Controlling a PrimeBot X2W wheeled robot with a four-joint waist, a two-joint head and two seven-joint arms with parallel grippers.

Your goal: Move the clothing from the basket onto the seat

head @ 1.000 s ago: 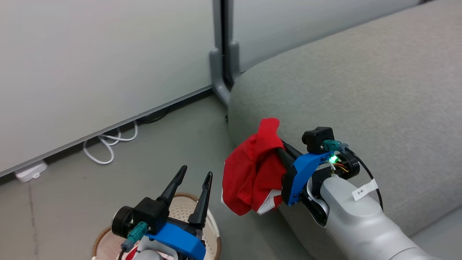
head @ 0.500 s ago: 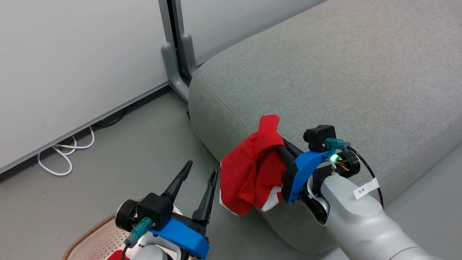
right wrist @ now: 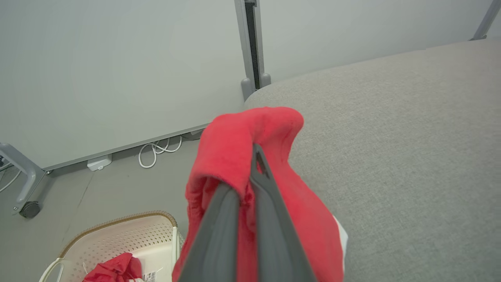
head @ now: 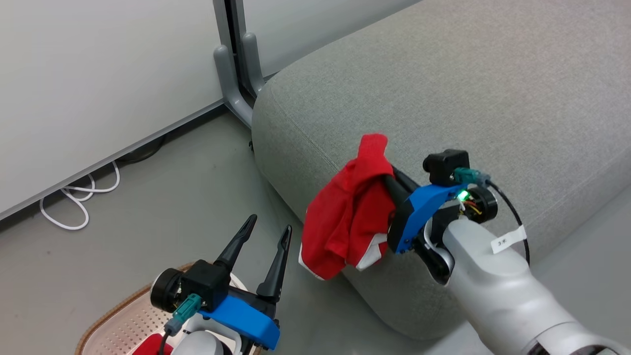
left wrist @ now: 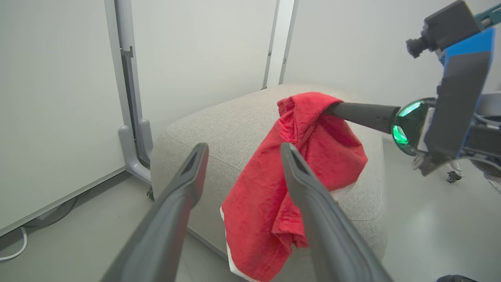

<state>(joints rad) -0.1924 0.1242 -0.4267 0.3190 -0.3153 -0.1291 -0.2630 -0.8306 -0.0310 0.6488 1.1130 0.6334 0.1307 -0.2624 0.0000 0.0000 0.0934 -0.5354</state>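
Observation:
My right gripper (head: 389,180) is shut on a piece of the clothing (head: 345,222), a bright red garment with white trim that hangs in the air at the front corner of the grey seat (head: 443,88). The right wrist view has the red fabric (right wrist: 235,149) draped over the closed fingers (right wrist: 258,203), with the seat (right wrist: 391,137) beyond. My left gripper (head: 269,225) stands open and holds nothing, above the cream basket (head: 113,310) with its brown rim. More red clothing (right wrist: 113,268) lies in the basket (right wrist: 117,221). In the left wrist view the hanging garment (left wrist: 297,176) is just past the open left gripper (left wrist: 244,150).
A pale partition wall with a grey post foot (head: 231,88) stands behind the seat's corner. A white cable (head: 74,197) is looped on the grey floor along the wall. A caster wheel (right wrist: 29,209) is at the far left of the right wrist view.
The head camera has swung, so the seat shifted left in the picture. My right gripper has moved a little with the red garment. Both grippers keep their states.

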